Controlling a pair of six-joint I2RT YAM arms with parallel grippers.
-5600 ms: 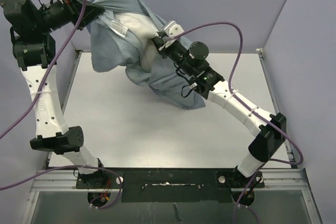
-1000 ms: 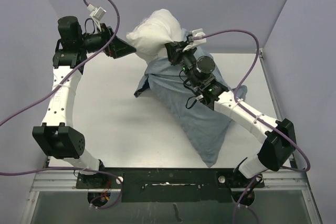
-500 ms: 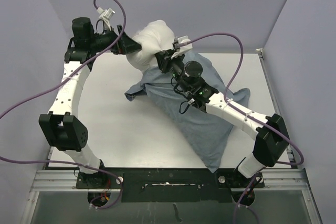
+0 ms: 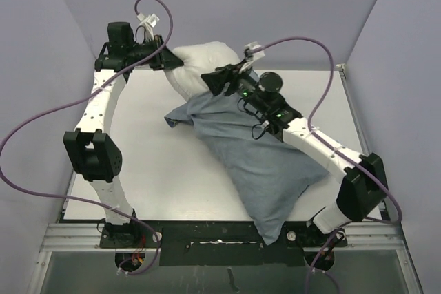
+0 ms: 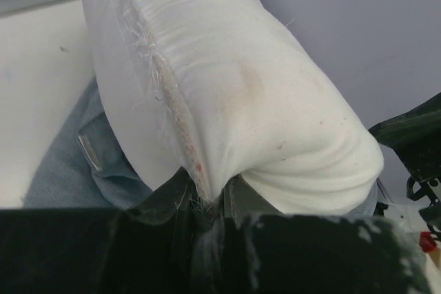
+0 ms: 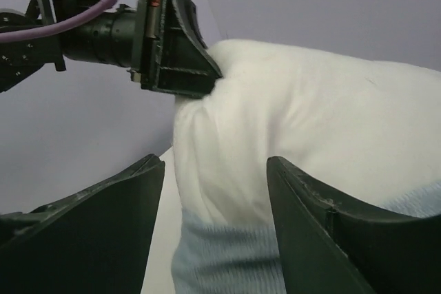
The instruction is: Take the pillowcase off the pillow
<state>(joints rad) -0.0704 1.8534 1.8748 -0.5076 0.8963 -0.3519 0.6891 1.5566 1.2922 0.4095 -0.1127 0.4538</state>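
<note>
The white pillow (image 4: 207, 65) sticks out of the blue pillowcase (image 4: 258, 163) at the table's far middle. The pillowcase trails toward the near right edge, still round the pillow's lower part. My left gripper (image 4: 170, 60) is shut on the seam at the pillow's (image 5: 227, 87) bare end, pinched at the left gripper (image 5: 210, 204). My right gripper (image 4: 212, 80) stands open just off the pillow (image 6: 310, 122), its fingers either side of where the white meets the pillowcase (image 6: 227, 259) rim, holding nothing. In the right wrist view the left gripper (image 6: 176, 49) bites the pillow's corner.
Purple walls close in the back and both sides. The white table (image 4: 145, 163) shows bare at the left and front left. Purple cables (image 4: 303, 43) loop above both arms. The black rail (image 4: 220, 242) runs along the near edge.
My left gripper has closed on the pillow's bare end. My right gripper has let go and opened. The pillowcase has slid down and spread farther toward the near edge.
</note>
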